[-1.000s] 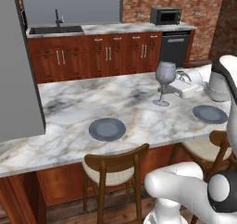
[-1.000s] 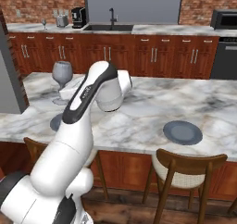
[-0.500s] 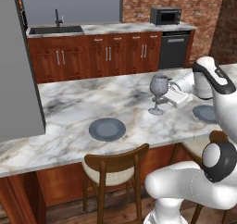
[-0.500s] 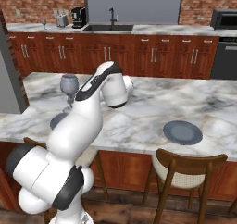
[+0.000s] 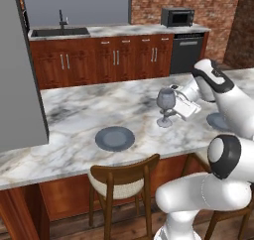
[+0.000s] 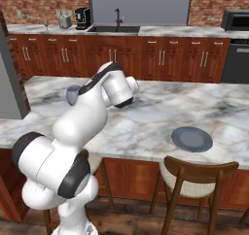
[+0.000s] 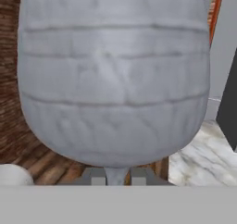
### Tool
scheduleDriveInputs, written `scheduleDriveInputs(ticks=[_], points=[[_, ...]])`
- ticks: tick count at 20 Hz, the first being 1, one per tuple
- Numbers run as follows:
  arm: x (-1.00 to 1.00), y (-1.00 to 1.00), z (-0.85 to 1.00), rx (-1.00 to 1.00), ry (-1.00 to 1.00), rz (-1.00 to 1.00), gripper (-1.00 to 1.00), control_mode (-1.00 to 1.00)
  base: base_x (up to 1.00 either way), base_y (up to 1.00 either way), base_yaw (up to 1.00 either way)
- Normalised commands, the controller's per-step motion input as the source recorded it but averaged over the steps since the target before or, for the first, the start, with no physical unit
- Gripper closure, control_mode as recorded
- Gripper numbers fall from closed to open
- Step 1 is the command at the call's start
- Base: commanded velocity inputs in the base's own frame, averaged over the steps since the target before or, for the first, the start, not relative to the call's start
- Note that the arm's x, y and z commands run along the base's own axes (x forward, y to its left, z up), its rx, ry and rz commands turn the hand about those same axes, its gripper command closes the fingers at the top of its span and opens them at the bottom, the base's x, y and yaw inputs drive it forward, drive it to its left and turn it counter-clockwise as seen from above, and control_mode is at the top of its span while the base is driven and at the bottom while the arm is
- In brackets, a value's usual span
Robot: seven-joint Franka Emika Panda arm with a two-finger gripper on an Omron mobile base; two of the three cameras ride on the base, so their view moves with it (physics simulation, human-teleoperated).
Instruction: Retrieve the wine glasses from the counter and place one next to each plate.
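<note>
A clear greyish wine glass (image 5: 166,100) stands upright just over the marble island (image 5: 79,115), its foot close to the top; whether it touches I cannot tell. My gripper (image 5: 170,113) is shut on its stem from the right. In the hand view the bowl of the wine glass (image 7: 113,79) looms large, and the stem sits between the fingertips of my gripper (image 7: 116,177). One blue-grey plate (image 5: 114,138) lies left of and nearer than the glass. A second plate (image 5: 217,121) is partly behind my arm. From the right side I see the glass bowl (image 6: 72,95) and a plate (image 6: 191,139).
Wooden chairs (image 5: 124,179) (image 6: 194,173) stand along the island's near edge. The back counter (image 5: 124,30) carries a sink (image 5: 59,31) and a microwave (image 5: 177,17). A toaster (image 6: 63,21) and a coffee machine (image 6: 82,18) sit on it too. A tall grey fridge (image 5: 17,70) is at the left.
The arm has carried the wine glass leftward and lower over the island, toward the left plate. The plates have not moved.
</note>
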Motion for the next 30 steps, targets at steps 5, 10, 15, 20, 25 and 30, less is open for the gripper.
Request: scheduleDriveInputs(ticks=[5,10,15,20,25,30], points=[[0.15,0.00,-0.17,0.00,-0.19,0.00,1.00,-1.00,0.00,0.00,0.00],[0.11,0.02,-0.08,0.01,-0.01,-0.01,1.00,-1.00,0.00,0.00,0.00],[0.03,0.01,-0.33,0.03,0.01,0.00,1.00,-1.00,0.00,0.00,0.00],[0.03,0.02,-0.21,0.00,0.00,-0.05,1.00,-1.00,0.00,0.00,0.00],[0.00,0.00,-0.26,0.05,0.02,-0.03,1.00,-1.00,0.00,0.00,0.00],[0.00,0.00,-0.35,0.10,0.12,-0.01,1.00,-1.00,0.00,0.00,0.00]])
